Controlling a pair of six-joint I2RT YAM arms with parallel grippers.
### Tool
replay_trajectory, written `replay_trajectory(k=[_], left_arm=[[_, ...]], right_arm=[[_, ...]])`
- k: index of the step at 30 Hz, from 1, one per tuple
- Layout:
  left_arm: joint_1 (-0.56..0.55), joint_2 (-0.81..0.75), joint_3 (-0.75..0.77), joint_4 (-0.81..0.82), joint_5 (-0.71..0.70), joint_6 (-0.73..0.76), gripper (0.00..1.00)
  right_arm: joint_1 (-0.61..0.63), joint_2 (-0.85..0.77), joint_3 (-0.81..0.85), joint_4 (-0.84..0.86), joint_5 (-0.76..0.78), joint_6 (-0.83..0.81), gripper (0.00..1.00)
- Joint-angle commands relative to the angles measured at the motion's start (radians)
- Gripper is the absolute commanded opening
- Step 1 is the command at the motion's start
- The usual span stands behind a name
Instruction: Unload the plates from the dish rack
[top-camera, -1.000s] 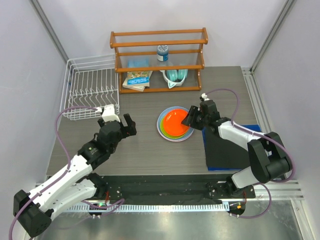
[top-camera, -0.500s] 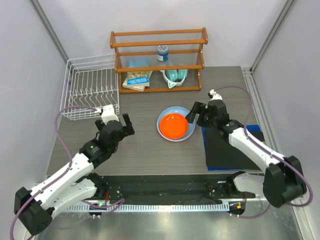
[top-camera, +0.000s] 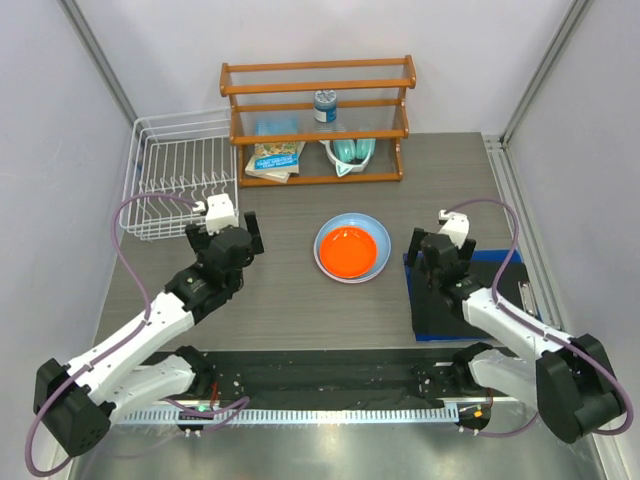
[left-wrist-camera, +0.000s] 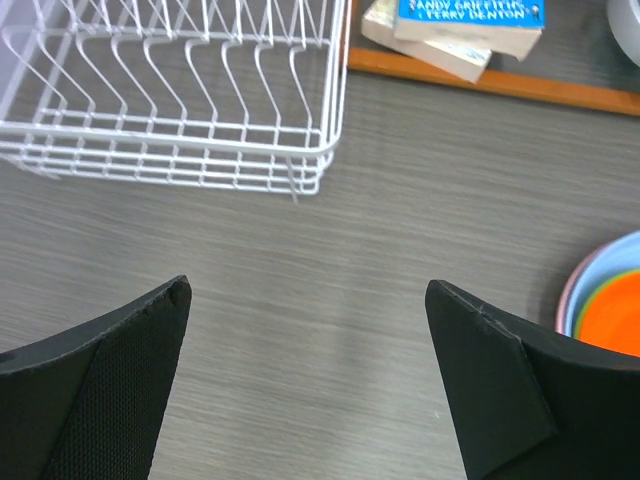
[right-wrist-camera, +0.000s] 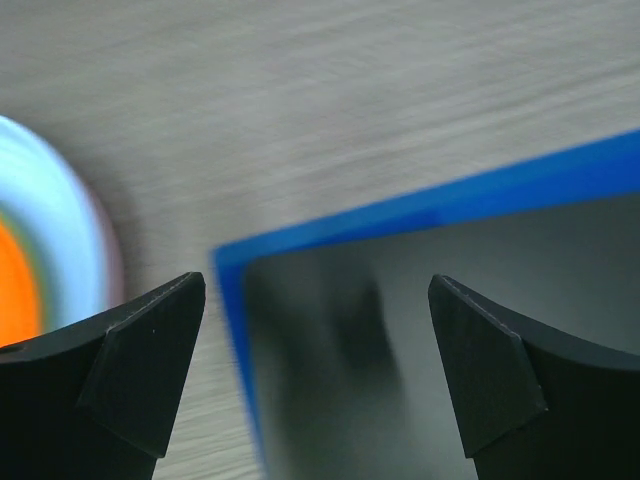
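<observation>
The plates (top-camera: 348, 248) lie stacked on the table's middle, orange on top, light blue rim around it; pink and green edges show in the left wrist view (left-wrist-camera: 607, 303) and blurred in the right wrist view (right-wrist-camera: 45, 240). The white wire dish rack (top-camera: 180, 180) stands at the back left, holding no plates; its front corner shows in the left wrist view (left-wrist-camera: 200, 90). My left gripper (top-camera: 226, 230) is open and empty over bare table between rack and plates. My right gripper (top-camera: 432, 248) is open and empty above the black mat's left edge, right of the plates.
A brown wooden shelf rack (top-camera: 318, 120) at the back holds books (top-camera: 274, 160), a teal bowl-like item (top-camera: 352, 152) and a bottle (top-camera: 325, 105). A black mat with blue border (top-camera: 465, 295) lies at the right. Books also show in the left wrist view (left-wrist-camera: 460, 25).
My right gripper let go of the orange plate on the stack and drew back right over the mat. My left gripper shifted slightly toward the rack.
</observation>
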Motion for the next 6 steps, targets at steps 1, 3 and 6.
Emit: replay_trajectory(k=[1, 3, 6], left_arm=[[0.001, 0.010, -0.001, 0.145, -0.100, 0.100, 0.99], [0.003, 0.012, -0.020, 0.195, -0.052, 0.146, 0.99], [0.001, 0.021, -0.020, 0.195, -0.031, 0.114, 0.99]], right_arm=[[0.036, -0.066, -0.062, 0.188, 0.294, -0.097, 1.00], [0.039, -0.091, -0.102, 0.246, 0.308, -0.129, 1.00], [0.041, -0.140, -0.133, 0.272, 0.326, -0.134, 1.00]])
